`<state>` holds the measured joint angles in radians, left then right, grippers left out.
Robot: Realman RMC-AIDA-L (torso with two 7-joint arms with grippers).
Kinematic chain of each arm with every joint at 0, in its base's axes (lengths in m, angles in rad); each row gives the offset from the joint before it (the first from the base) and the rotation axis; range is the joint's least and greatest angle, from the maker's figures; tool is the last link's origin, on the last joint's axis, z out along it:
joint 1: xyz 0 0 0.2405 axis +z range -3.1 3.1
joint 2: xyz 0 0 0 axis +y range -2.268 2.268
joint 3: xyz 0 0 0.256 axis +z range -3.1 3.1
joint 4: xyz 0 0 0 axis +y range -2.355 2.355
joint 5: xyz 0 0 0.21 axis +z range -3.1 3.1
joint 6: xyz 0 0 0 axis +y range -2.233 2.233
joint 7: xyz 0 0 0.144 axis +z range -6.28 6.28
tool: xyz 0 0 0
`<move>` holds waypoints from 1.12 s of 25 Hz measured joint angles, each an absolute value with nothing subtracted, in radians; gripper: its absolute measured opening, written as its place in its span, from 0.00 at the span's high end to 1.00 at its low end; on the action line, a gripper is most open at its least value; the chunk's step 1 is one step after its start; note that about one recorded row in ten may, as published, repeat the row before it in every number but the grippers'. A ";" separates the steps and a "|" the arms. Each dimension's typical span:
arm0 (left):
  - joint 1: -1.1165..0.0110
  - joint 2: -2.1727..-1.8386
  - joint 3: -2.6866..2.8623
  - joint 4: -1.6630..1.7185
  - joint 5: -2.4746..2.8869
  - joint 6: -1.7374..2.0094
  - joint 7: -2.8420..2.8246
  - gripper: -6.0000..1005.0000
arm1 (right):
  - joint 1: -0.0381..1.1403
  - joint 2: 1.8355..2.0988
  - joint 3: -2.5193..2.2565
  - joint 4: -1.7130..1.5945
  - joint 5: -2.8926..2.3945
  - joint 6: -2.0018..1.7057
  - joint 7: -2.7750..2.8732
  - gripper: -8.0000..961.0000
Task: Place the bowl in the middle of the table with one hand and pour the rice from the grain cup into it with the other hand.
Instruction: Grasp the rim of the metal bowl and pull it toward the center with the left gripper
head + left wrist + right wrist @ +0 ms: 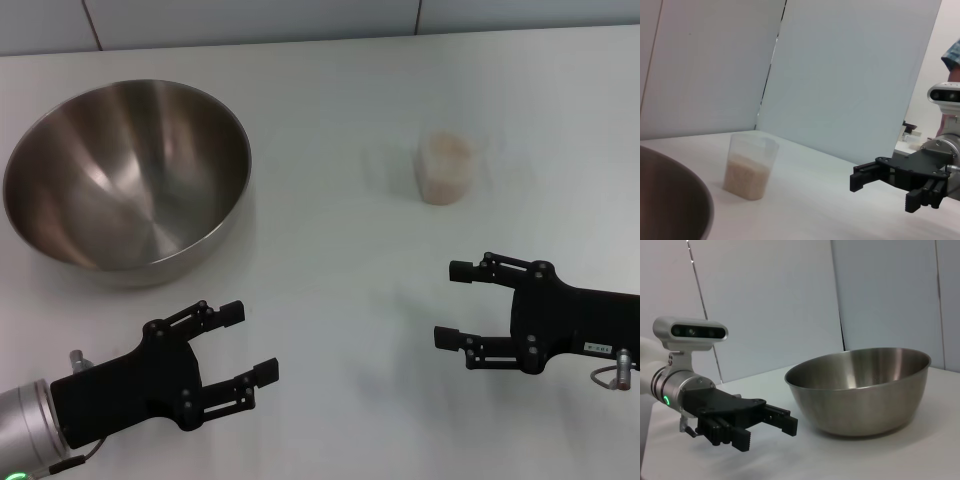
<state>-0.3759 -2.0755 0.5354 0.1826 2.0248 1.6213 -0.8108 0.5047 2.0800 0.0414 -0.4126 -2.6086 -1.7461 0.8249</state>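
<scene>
The steel bowl [125,170] sits empty at the far left of the white table [330,250]; it also shows in the right wrist view [860,390] and its rim in the left wrist view [670,200]. The clear grain cup [445,168], partly filled with rice [746,175], stands upright right of centre, farther back. My left gripper [248,343] is open and empty near the front left, in front of the bowl; it also shows in the right wrist view [767,427]. My right gripper [455,303] is open and empty at the front right, in front of the cup; it also shows in the left wrist view [885,187].
A grey panelled wall [300,18] runs along the table's far edge. Bare tabletop lies between the bowl and the cup.
</scene>
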 joint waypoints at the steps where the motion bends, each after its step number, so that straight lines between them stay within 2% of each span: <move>1: -0.376 -2.076 0.535 0.183 2.025 1.621 -0.811 0.17 | 0.505 2.080 0.041 -0.413 -2.608 -1.745 0.825 0.12; 9: -0.380 -2.075 0.532 0.183 2.023 1.636 -0.811 0.17 | 0.507 2.080 0.041 -0.413 -2.609 -1.728 0.824 0.12; 17: -0.372 -2.069 0.365 0.223 1.921 1.852 -0.824 0.18 | 0.509 2.080 0.041 -0.413 -2.610 -1.725 0.824 0.12; 21: -0.402 -2.076 0.323 0.365 1.862 1.833 -0.940 0.18 | 0.510 2.080 0.041 -0.413 -2.611 -1.723 0.824 0.12; 28: -0.468 -2.080 0.376 0.744 1.821 1.583 -1.302 0.18 | 0.512 2.080 0.041 -0.413 -2.611 -1.723 0.830 0.12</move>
<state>-0.4682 -2.0803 0.3759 0.7441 1.8207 1.5833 -1.3020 0.5120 2.0800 0.0411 -0.4127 -2.6109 -1.7226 0.8299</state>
